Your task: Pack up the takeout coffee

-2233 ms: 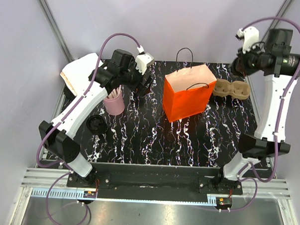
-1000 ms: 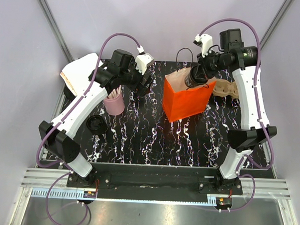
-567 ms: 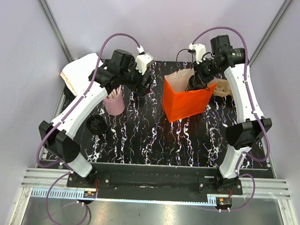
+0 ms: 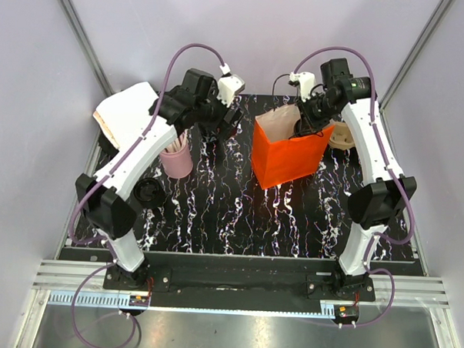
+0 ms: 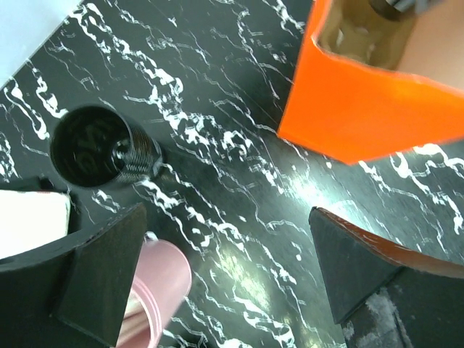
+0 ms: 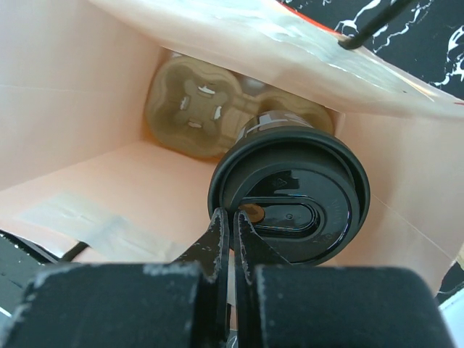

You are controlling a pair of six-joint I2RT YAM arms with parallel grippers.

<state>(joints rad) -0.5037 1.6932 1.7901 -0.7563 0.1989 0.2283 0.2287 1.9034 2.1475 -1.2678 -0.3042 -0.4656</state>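
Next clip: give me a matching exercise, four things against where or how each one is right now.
1 takeout coffee
2 pink cup
3 black cup on the table
4 left gripper

A open, holding nothing
B no lid, near the left edge
C inside the orange bag, lid rim pinched by the right gripper
D holds sticks

Pairs: 1-C, 2-D, 3-B, 4-A
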